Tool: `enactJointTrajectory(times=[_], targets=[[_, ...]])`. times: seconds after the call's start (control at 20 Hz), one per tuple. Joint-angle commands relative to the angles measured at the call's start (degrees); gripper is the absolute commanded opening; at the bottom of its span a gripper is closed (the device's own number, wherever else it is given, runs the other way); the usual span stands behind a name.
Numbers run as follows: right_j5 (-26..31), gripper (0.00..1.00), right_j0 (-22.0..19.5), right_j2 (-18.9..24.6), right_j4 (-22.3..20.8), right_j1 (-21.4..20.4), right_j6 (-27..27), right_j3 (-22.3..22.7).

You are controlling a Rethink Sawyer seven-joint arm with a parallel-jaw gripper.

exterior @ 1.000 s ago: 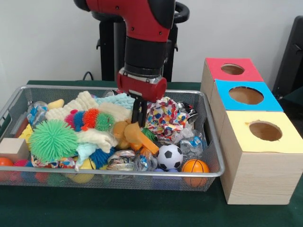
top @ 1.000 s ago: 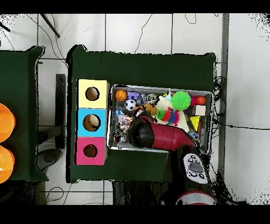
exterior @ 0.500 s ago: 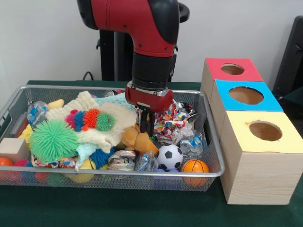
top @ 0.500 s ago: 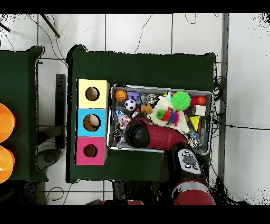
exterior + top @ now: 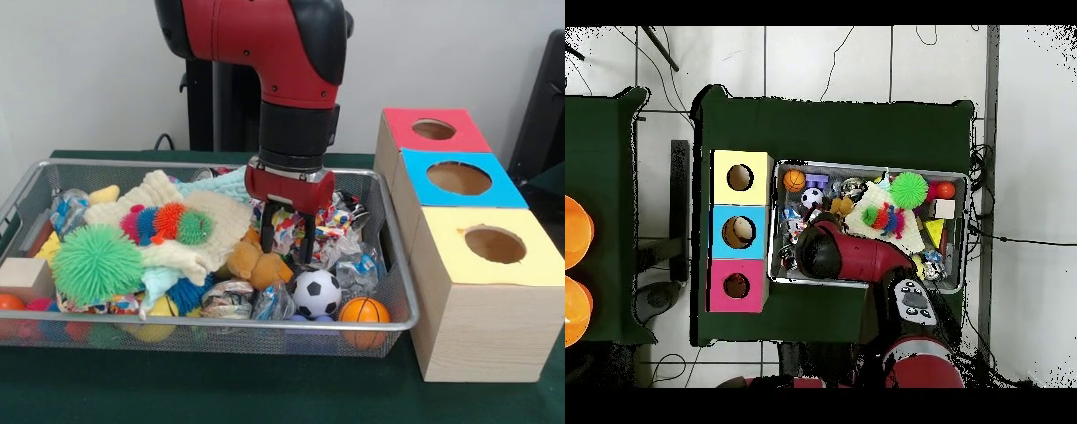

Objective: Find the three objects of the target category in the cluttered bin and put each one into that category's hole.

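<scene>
The wire mesh bin (image 5: pixel 221 324) holds a heap of toys; it also shows in the overhead view (image 5: pixel 865 165). A plain tan-orange soft toy (image 5: pixel 253 262) lies in its middle, and shows in the overhead view (image 5: pixel 841 207). My gripper (image 5: pixel 287 244) is open and empty, low over a colourful crinkly wrapper (image 5: pixel 327 216), just right of the tan toy. In the overhead view the arm (image 5: pixel 827 252) hides the gripper. No tiger-striped toy shows. The red-topped box's hole (image 5: pixel 433 129) is far right at the back, but on the left in the overhead view (image 5: pixel 736 286).
A blue-topped box (image 5: pixel 459 178) and a yellow-topped box (image 5: pixel 494 245) stand next to the red one. The bin holds a small soccer ball (image 5: pixel 316 293), an orange basketball ball (image 5: pixel 364 312), a green puff ball (image 5: pixel 97 262), cream cloth (image 5: pixel 207 225) and a wooden block (image 5: pixel 25 278).
My gripper has moved right, away from the tan toy, and its fingers have gone from close together to spread apart. The tan toy has settled lower in the bin.
</scene>
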Motion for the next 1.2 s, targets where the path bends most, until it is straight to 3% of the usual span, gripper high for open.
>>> enactJointTrajectory(times=[0.05,0.85,1.2], targets=[[2.5,1.0,-0.7,3.3,-0.7,2.5,3.5,-1.3],[3.2,1.0,-0.9,3.4,-0.5,2.3,3.3,-1.4],[7.9,1.0,-2.6,2.6,0.4,-1.3,2.4,-1.8]])
